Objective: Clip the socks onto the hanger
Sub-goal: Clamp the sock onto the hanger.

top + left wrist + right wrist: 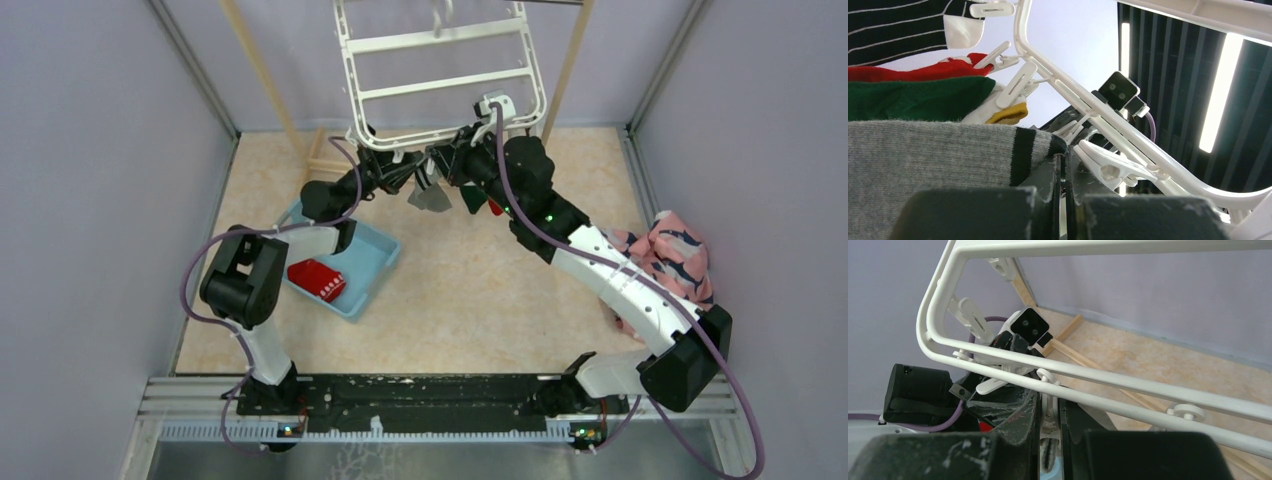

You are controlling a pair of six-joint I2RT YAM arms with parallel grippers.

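The white hanger (445,88) hangs at the back centre, and both grippers meet under its near edge. My left gripper (420,172) is shut on the cuff of a grey sock with black stripes (923,155), held at the hanger's rail (1019,25) beside a free white clip (1113,162). My right gripper (1050,395) is shut on a white clip (1049,410) under the rail (1108,404), with the grey sock's edge (1048,454) just below it. A black-white striped sock (893,25), a red sock (923,72) and a green sock (913,97) hang clipped.
A blue tray (375,265) on the left holds a red sock (318,280). The pink shark-print cloth (672,255) lies at the right beside my right arm. Wooden rack poles (262,75) stand behind the hanger. Pale lilac walls close in both sides.
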